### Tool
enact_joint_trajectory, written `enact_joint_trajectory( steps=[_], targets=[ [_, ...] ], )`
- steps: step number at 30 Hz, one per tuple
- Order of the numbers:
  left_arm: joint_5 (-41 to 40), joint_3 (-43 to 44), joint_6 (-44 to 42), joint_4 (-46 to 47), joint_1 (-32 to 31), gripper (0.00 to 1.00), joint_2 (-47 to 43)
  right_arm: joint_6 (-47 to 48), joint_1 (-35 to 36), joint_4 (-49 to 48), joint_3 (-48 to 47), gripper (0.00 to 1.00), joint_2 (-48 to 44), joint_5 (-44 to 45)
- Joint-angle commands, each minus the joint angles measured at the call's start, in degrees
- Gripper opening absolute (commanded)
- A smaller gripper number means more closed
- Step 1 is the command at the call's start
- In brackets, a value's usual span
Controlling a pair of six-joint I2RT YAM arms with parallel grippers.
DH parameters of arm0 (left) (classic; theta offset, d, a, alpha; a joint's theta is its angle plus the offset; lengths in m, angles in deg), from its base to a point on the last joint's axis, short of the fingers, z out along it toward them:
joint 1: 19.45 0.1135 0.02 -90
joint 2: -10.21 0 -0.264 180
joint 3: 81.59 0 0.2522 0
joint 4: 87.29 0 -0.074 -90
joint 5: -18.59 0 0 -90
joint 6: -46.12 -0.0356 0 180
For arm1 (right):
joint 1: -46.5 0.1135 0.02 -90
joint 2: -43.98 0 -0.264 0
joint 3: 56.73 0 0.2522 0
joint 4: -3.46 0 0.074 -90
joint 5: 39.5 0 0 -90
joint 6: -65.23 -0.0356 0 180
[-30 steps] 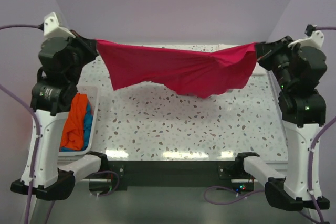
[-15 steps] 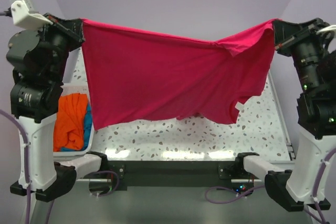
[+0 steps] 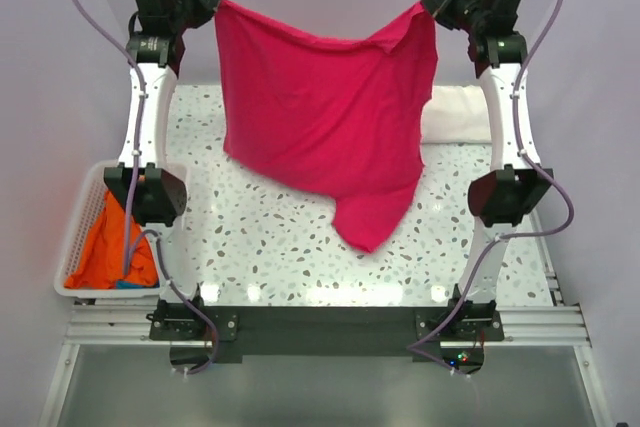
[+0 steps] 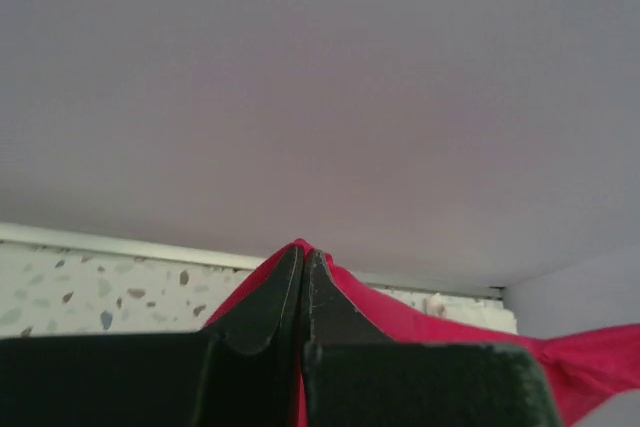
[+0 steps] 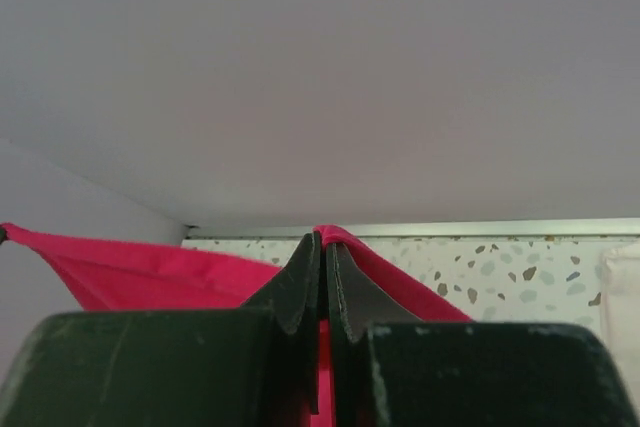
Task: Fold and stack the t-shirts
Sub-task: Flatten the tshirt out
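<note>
Pink t-shirt (image 3: 325,112) betw. L/R fingers (image 4: 265,299)

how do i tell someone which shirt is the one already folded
Look at the speckled table and go to its far right corner, next to the right arm. The white t-shirt lies there folded flat, partly hidden behind the hanging magenta t-shirt. It is the only white one and the only folded one; the orange t-shirt sits bunched in the basket.
</note>
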Motion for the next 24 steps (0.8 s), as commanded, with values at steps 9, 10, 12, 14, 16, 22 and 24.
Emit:
enact_joint_trajectory(
  steps=[9, 10, 12, 14, 16, 22, 24],
  targets=[
    [21.14, -6.77, 13.93, 24.72, 15.53, 0.0, -9.48, -2.14, -0.53, -15.85, 6.34, 0.0, -13.82, 2.36],
    [21.23, -8.87, 13.67, 24.81, 15.8, 0.0, -10.72, -1.96, -0.53, -16.12, 8.21, 0.0, -14.96, 2.28],
    [21.05, -16.42, 12.7, 24.72, 15.89, 0.0, -14.92, -1.78, -0.62, -15.33, 15.49, 0.0, -18.73, 2.27],
    [21.22, -26.58, 12.87, 25.33, 15.97, 0.0, -18.1, -1.87, -0.7, -16.12, 22.78, 0.0, -22.08, 2.01],
    [21.84, -34.69, 13.49, 27.6, 15.71, 0.0, -23.11, -2.22, -0.71, -17.43, 35.17, 0.0, -27.79, 2.1],
    [18.25, -68.97, 10.87, 24.57, 13.61, 0.0, -38.93, -2.84, -0.71, -16.13, 68.21, 0.0, -43.76, 1.75],
    [14.21, -79.26, 9.37, 19.99, 11.59, 0.0, -44.53, -2.49, -0.71, -13.76, 79.21, 0.0, -48.09, 2.88]
  ],
)
